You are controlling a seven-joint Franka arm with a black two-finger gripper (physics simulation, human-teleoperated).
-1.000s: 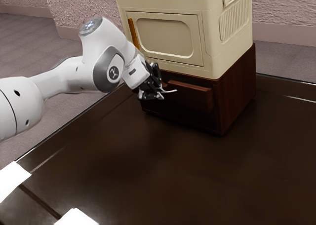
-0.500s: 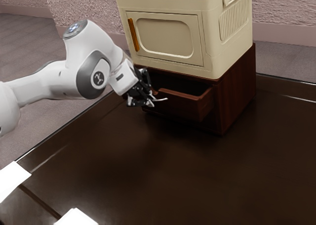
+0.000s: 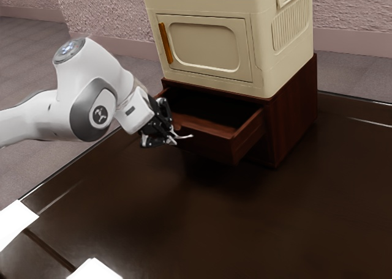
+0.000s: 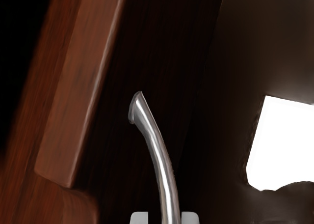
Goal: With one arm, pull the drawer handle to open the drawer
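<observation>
Handle (image 3: 184,136), at the front of the partly open drawer (image 3: 211,144); its curved length runs toward the jaws (image 3: 171,133), whose grasp cannot be told. Further opening calls for a pull outward from the cabinet (image 3: 294,117), toward the exterior view's lower left.

- Boxy cream unit with rounded corners and a raised top rim (image 3: 266,65), high in exterior view
- Its front: flat cream door (image 3: 244,59), closed, with rounded-rectangle inset panel (image 3: 205,45)
- Upright slim orange handle (image 3: 166,43), on the door near its edge at the exterior view's left
- Ribbed cream vent panel (image 3: 291,22), on the unit's side facing the exterior view's right
- Glossy dark brown table (image 3: 294,218), pale glints along its edge
- Two bright white flat patches (image 3: 15,224) (image 3: 95,271), lower left of exterior view, dark strip between
- Jagged-edged white patch (image 4: 279,140), wrist view; can't tell which one
- Rough pinkish wall (image 3: 104,10), smooth pink baseboard (image 3: 361,43), greyish-mauve floor (image 3: 30,46), all behind
</observation>
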